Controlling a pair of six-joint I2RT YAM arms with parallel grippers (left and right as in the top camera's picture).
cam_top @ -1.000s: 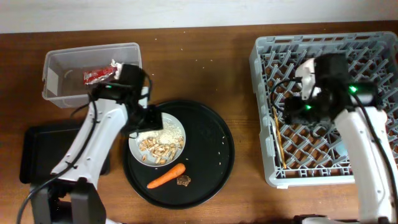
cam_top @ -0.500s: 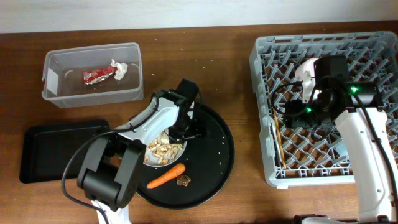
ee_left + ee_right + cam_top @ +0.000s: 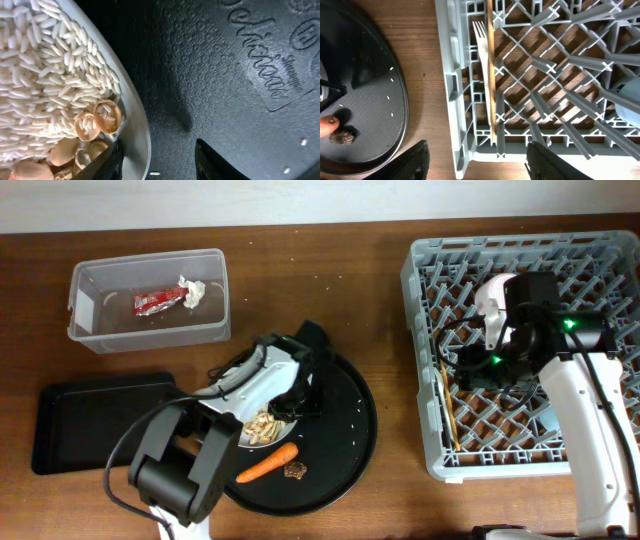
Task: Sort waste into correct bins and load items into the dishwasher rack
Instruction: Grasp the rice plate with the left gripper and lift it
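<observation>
The white bowl [image 3: 244, 438] of white rice [image 3: 45, 75] and beige food scraps [image 3: 97, 120] sits on the round black tray [image 3: 340, 430]. My left gripper [image 3: 298, 402] is open and straddles the bowl's right rim [image 3: 137, 130], one finger inside, one over the tray. The orange carrot [image 3: 266, 463] and the brown crumb [image 3: 294, 470] lie in front of the bowl. My right gripper [image 3: 478, 365] is open and empty above the left side of the grey dishwasher rack [image 3: 530, 240]. The white fork [image 3: 481, 45] and the chopstick [image 3: 490, 65] lie in the rack.
The clear tub [image 3: 100, 330] at the back left holds the red wrapper [image 3: 155, 302] and the crumpled paper [image 3: 192, 290]. The shallow black rectangular tray [image 3: 90, 425] lies at the front left. The rack's left wall [image 3: 455, 90] stands beside bare wood.
My left arm has swung from the bowl's back-left side round to its right rim and now covers much of the bowl. The right arm has barely moved.
</observation>
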